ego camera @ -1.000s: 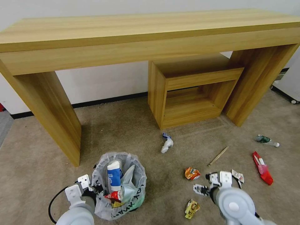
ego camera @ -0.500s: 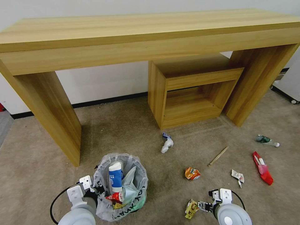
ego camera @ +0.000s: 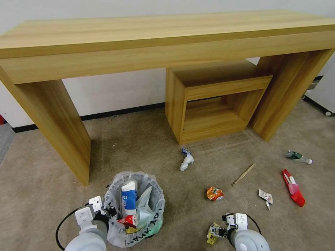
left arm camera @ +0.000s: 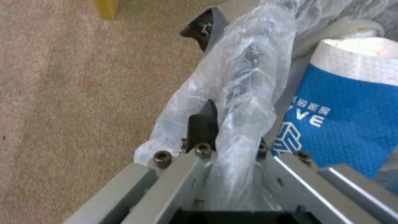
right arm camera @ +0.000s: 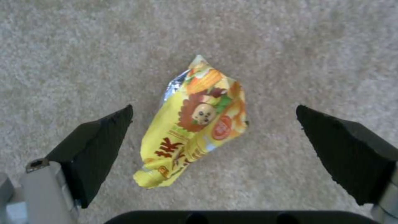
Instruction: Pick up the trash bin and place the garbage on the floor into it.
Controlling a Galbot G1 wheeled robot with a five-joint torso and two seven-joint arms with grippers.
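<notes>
"ve" on blue-white carton (left arm camera: 331, 118), bag lettering unreadable

- One trash bin (ego camera: 134, 209).
- Seven litter items on the floor (ego camera: 146, 146) beside the trash bin: one yellow wrapper (ego camera: 213, 233), can (ego camera: 214, 194), stick (ego camera: 244, 174), bottle (ego camera: 297, 156), red wrapper (ego camera: 293, 188), tissue (ego camera: 186, 161), white scrap (ego camera: 266, 196).

My right gripper (ego camera: 220, 233) has come back from beside the white wrapper scrap (ego camera: 266, 196) and swung leftward toward the trash bin (ego camera: 134, 209). It now hangs over the yellow snack wrapper (right arm camera: 195, 124), fingers (right arm camera: 97, 146) spread wide on either side of it, not touching it.
</notes>
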